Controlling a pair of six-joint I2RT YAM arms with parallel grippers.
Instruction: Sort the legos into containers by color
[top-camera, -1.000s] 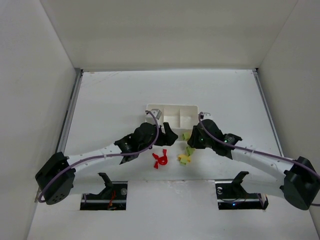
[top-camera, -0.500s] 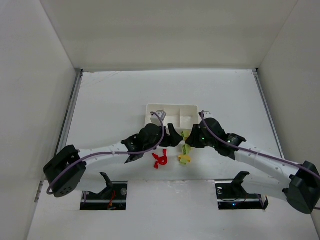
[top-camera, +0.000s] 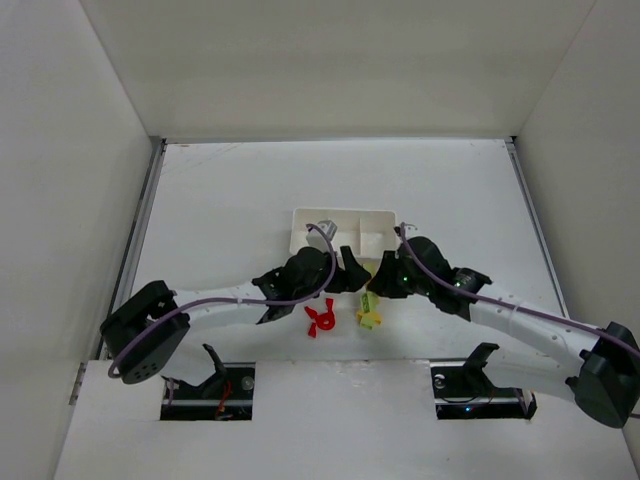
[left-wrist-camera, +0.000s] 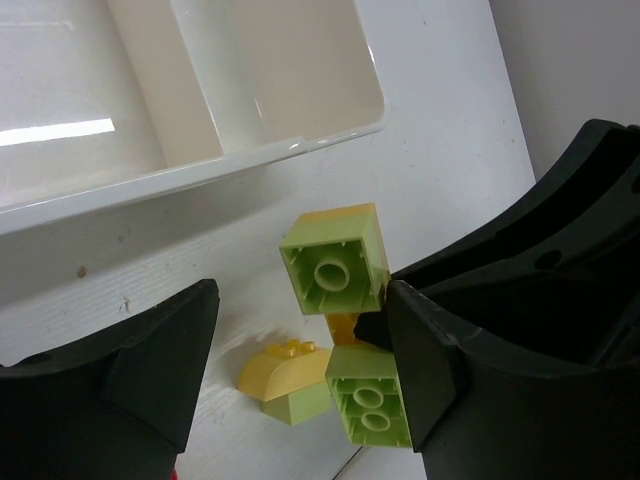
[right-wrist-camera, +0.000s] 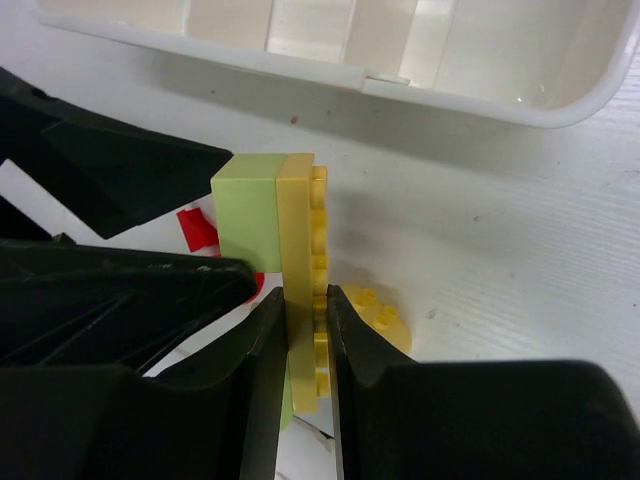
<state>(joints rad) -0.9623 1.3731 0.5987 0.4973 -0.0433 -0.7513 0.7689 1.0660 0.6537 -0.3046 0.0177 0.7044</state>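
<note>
My right gripper (right-wrist-camera: 305, 310) is shut on a thin yellow lego plate (right-wrist-camera: 298, 250) held on edge, with a light green lego (right-wrist-camera: 247, 210) stuck to its side. In the left wrist view the same cluster shows two light green legos (left-wrist-camera: 330, 262) from below, between the fingers of my open left gripper (left-wrist-camera: 303, 310), whose right finger (left-wrist-camera: 430, 360) is against them. A yellow curved lego (left-wrist-camera: 280, 372) on a green piece lies on the table beside them. A red lego (top-camera: 320, 318) lies near the front. The white tray of containers (top-camera: 345, 215) is just behind both grippers (top-camera: 350, 272) (top-camera: 385, 280).
The tray's compartments (left-wrist-camera: 200, 90) look empty in the wrist views. The two grippers are almost touching in front of the tray. White walls enclose the table on three sides, and the front edge with two cut-outs (top-camera: 210, 385) lies in front of the arms.
My left arm has swung further right, bringing its open gripper against the right gripper's lego cluster. The right gripper has tightened a little on the yellow plate. The red lego has not moved.
</note>
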